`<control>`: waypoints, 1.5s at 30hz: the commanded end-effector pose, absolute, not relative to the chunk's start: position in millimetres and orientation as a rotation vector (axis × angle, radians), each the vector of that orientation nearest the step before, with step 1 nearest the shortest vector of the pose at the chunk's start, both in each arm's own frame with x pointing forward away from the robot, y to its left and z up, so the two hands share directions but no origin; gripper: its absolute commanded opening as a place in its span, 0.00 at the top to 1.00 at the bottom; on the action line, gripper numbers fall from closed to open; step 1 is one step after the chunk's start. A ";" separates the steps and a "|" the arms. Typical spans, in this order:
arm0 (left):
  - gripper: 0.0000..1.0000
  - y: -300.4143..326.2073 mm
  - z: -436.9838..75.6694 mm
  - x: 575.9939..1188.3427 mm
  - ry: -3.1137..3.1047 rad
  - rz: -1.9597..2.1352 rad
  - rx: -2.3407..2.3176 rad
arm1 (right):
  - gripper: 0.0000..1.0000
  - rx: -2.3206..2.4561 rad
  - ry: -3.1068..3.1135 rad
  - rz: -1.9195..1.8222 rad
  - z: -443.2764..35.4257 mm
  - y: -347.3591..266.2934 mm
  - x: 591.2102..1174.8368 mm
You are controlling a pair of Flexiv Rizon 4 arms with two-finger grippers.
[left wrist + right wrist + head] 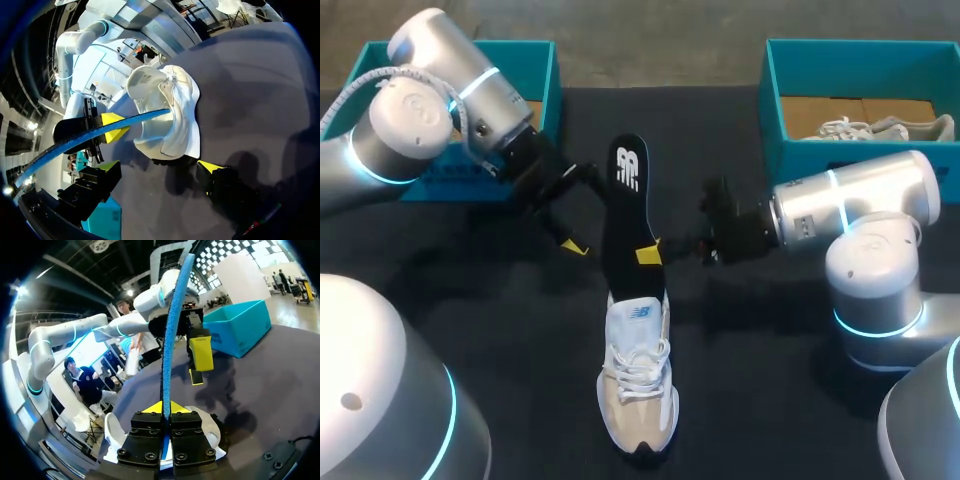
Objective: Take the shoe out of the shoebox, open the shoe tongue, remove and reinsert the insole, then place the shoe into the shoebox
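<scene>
1. Shoe (636, 392): white and beige, resting sole-down on the black table (520, 330), near the front edge, outside both boxes, with its opening facing the far side.
2. Insole (629, 215): black on its face and blue along its edge. 1 end sits at the shoe's opening; the rest extends away from the shoe toward the gap between the 2 boxes.
3. Right gripper (650, 254): clamped on the insole partway along its length. In the right wrist view, the blue edge rises from between the 2 yellow tips, with the shoe below them.
4. Left gripper (584, 212): fingers spread wide and holding nothing, just beside the insole on the left. In the left wrist view, the shoe lies ahead of it, between the parted fingers.
5. Left shoebox (542, 70): teal, at the far left, behind the left arm.
6. Right shoebox (772, 110): teal, at the far right, containing a second shoe (880, 128).
</scene>
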State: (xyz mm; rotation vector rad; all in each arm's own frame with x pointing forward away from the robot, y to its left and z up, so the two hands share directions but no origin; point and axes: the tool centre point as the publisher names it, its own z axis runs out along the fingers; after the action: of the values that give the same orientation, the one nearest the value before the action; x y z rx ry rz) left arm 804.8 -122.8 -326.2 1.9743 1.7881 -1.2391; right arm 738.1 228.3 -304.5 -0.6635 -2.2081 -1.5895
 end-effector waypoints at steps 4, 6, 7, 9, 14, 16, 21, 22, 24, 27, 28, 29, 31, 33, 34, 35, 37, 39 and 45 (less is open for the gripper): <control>0.00 -125.1 -327.5 805.7 1.788 -1.242 1.989 | 1.00 -0.652 -2.216 -1.598 -308.4 228.0 737.8; 0.00 -124.7 -328.0 805.5 1.790 -1.243 1.990 | 1.00 -0.659 -2.208 -1.591 -310.5 228.2 738.9; 0.00 -124.4 -328.3 805.5 1.792 -1.242 1.990 | 1.00 -0.661 -2.207 -1.588 -310.8 228.6 739.1; 0.00 -123.4 -329.1 806.4 1.798 -1.238 1.986 | 1.00 -0.668 -2.205 -1.577 -311.2 230.0 739.0; 0.00 -121.3 -330.5 807.7 1.808 -1.240 1.977 | 1.00 -0.676 -2.194 -1.555 -315.5 231.7 737.1; 0.00 -121.5 -331.4 806.9 1.808 -1.247 1.982 | 1.00 -0.679 -2.189 -1.555 -317.1 230.9 735.9; 0.00 -122.9 -334.4 806.0 1.814 -1.259 1.983 | 1.00 -0.684 -2.183 -1.547 -319.9 230.9 733.3; 0.00 -123.5 -335.4 805.8 1.815 -1.265 1.984 | 1.00 -0.686 -2.182 -1.545 -321.3 230.3 732.6; 0.00 -123.9 -335.9 805.8 1.816 -1.268 1.988 | 1.00 -0.687 -2.182 -1.543 -322.5 229.8 731.9; 0.00 -124.4 -336.9 804.8 1.816 -1.277 2.003 | 1.00 -0.688 -2.178 -1.540 -324.4 229.0 730.8; 0.00 -124.4 -336.9 804.8 1.817 -1.277 2.005 | 1.00 -0.688 -2.176 -1.539 -324.5 228.9 730.7; 0.00 -124.4 -336.9 804.8 1.818 -1.277 2.009 | 1.00 -0.689 -2.175 -1.538 -324.5 228.9 730.6; 0.00 -124.5 -336.8 804.9 1.819 -1.277 2.015 | 1.00 -0.690 -2.175 -1.535 -323.4 229.0 730.0; 0.00 -124.5 -336.6 805.0 1.819 -1.277 2.019 | 1.00 -0.696 -2.177 -1.521 -322.3 229.8 729.8; 0.00 -124.4 -336.4 805.5 1.820 -1.276 2.020 | 1.00 -0.703 -2.181 -1.511 -322.0 230.4 729.8; 0.00 -124.5 -336.1 805.9 1.820 -1.276 2.019 | 1.00 -0.703 -2.177 -1.510 -322.2 230.9 729.7; 0.00 -125.2 -336.4 806.0 1.819 -1.282 2.021 | 1.00 -0.712 -2.169 -1.504 -324.8 231.1 729.4; 0.00 -125.7 -338.0 805.9 1.822 -1.283 2.024 | 1.00 -0.716 -2.161 -1.504 -327.2 230.2 729.1; 0.00 -125.6 -339.3 805.5 1.833 -1.296 2.030 | 1.00 -0.718 -2.155 -1.511 -329.2 228.4 727.5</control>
State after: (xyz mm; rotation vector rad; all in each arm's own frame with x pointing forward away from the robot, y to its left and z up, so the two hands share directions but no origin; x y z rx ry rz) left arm 802.9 -124.4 -338.6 2.0239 1.8331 -1.2931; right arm 729.1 227.1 -327.8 -0.7167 -2.1541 -1.5091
